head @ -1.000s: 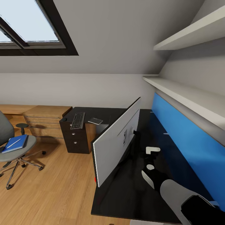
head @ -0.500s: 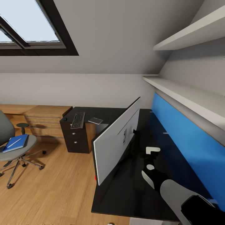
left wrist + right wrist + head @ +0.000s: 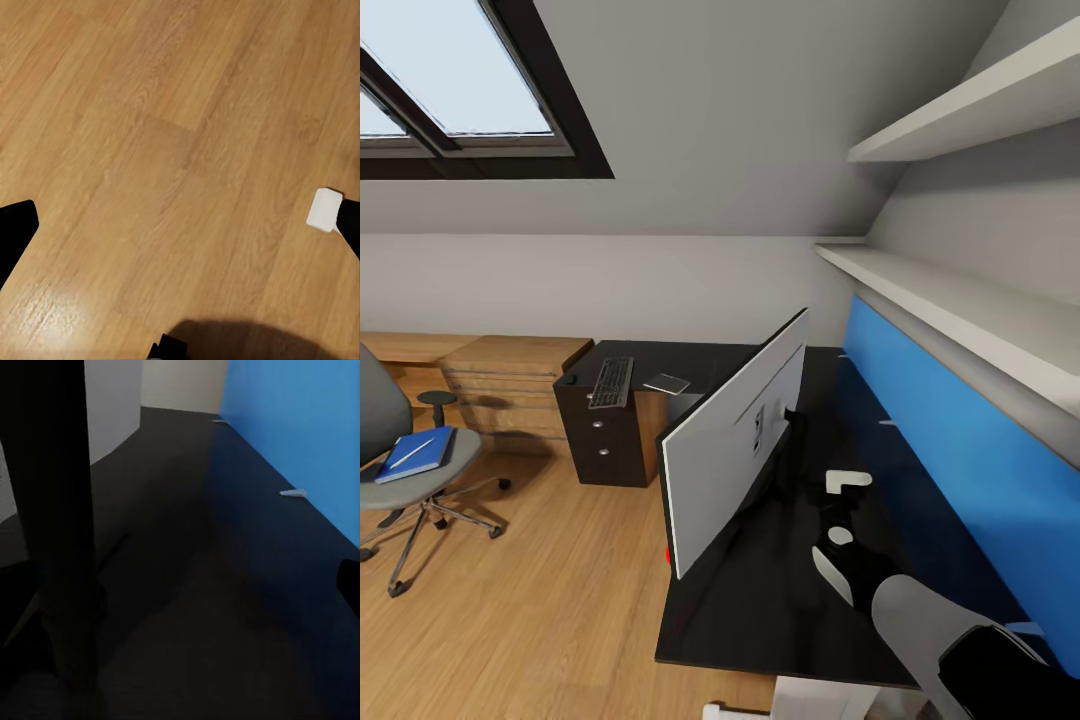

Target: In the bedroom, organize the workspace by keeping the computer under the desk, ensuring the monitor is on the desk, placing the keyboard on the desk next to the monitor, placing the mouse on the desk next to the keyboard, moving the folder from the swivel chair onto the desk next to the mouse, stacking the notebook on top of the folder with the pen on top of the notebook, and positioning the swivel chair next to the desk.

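The monitor (image 3: pixel 735 450) stands on the black desk (image 3: pixel 760 610), its pale back turned to me. My right gripper (image 3: pixel 828 488) hovers open over the desk just behind the monitor's neck; that dark neck (image 3: pixel 60 510) rises close by in the right wrist view. The keyboard (image 3: pixel 610 383) lies on the far drawer end of the desk, a small black mouse (image 3: pixel 566 381) on one side of it and a flat grey rectangle (image 3: pixel 666 384) on the other. The blue folder (image 3: pixel 415 455) with the white pen (image 3: pixel 410 452) on it rests on the swivel chair (image 3: pixel 410 480). My left gripper (image 3: pixel 180 225) hangs open over wooden floor.
A blue wall panel (image 3: pixel 960 440) runs along the desk's right side, with white shelves (image 3: pixel 960 300) above it. A light wooden counter with drawers (image 3: pixel 500 375) stands left of the desk's drawer unit (image 3: pixel 600 445). Wooden floor (image 3: pixel 540 600) lies between chair and desk.
The view of the room has shifted slightly, so the camera has moved. The monitor, the keyboard and the chair keep their places relative to each other, but my right arm has moved with the camera.
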Controlling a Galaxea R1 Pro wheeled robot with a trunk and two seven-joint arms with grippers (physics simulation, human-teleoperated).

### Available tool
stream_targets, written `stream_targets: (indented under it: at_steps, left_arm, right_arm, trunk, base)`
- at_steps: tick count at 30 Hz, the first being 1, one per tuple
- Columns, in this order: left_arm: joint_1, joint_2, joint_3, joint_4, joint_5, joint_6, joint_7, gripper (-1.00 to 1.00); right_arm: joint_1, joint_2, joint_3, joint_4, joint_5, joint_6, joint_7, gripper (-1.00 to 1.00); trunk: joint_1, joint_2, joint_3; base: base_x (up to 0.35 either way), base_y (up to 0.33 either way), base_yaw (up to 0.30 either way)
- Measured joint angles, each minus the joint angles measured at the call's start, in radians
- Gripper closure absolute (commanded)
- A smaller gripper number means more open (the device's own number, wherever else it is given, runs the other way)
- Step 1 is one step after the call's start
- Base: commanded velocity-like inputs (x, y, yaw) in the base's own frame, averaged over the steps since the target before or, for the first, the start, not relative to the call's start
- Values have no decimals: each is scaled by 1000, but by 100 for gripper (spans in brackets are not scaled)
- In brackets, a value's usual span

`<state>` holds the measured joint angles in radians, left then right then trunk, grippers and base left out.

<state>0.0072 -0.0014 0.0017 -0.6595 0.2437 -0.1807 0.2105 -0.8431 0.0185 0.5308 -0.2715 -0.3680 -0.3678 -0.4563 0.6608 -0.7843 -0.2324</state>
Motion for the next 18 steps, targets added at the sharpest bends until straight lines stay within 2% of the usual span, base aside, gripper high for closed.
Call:
stream_targets:
  at_steps: [8,12,18]
  left_arm:
    - [0,0,1,13,0,3,1,-100]
    - [0,-1,-2,21,-2,-1,-1,-100]
    - [0,-1,-19,22,-10,-3,-2,-100]
  right_arm:
    - [2,6,4,-1,3,-18,3,-100]
    - [4,16,8,-1,30,-26,30,-100]
    - [8,19,7,-1,45,-28,41,-100]
  trunk:
    - [0,0,0]
    - [0,0,0]
    - [0,0,0]
  base:
    - [-3,0,0]
    - [0,0,0]
    - [41,21,0]
